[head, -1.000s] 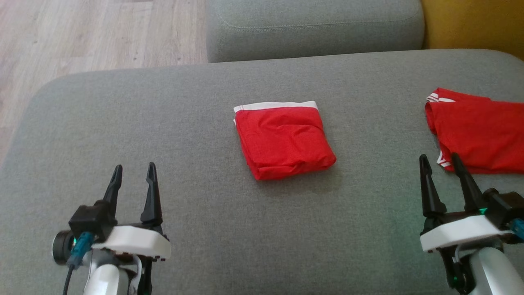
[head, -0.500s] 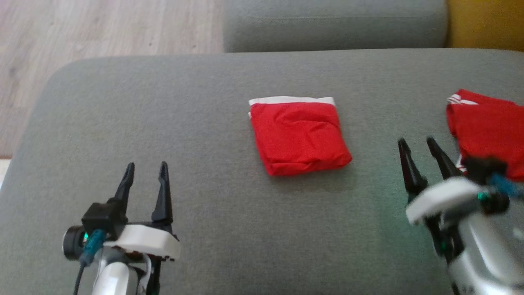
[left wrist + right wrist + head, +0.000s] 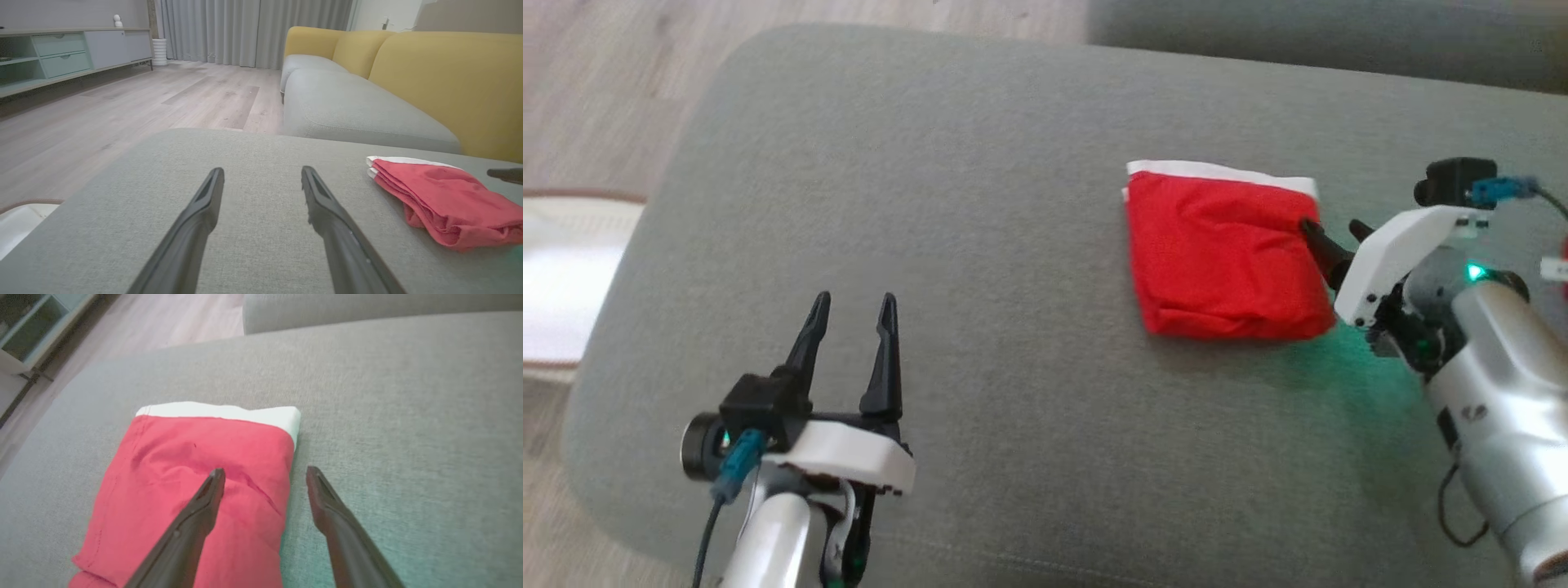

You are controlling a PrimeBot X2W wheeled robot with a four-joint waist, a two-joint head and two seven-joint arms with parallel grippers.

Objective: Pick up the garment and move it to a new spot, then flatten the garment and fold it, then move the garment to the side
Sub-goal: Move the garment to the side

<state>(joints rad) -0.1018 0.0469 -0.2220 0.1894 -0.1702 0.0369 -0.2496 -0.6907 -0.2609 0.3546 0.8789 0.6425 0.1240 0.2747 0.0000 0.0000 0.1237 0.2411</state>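
Folded red garment (image 3: pixel 1221 253) with a white band sits right of centre in the head view, on the grey cushion (image 3: pixel 980 163). The right gripper (image 3: pixel 1331 230) is spread wide at the garment's right edge, with one finger over the red cloth and the other over bare cushion, gripping nothing. The left gripper (image 3: pixel 854 300) hangs at the lower left, jaws apart and empty, with just bare cushion between it and the garment. Upper part of the left wrist view: wood floor (image 3: pixel 122 110), yellow sofa back (image 3: pixel 449 73), grey curtains (image 3: pixel 253 28) and a low sideboard (image 3: pixel 61 53).
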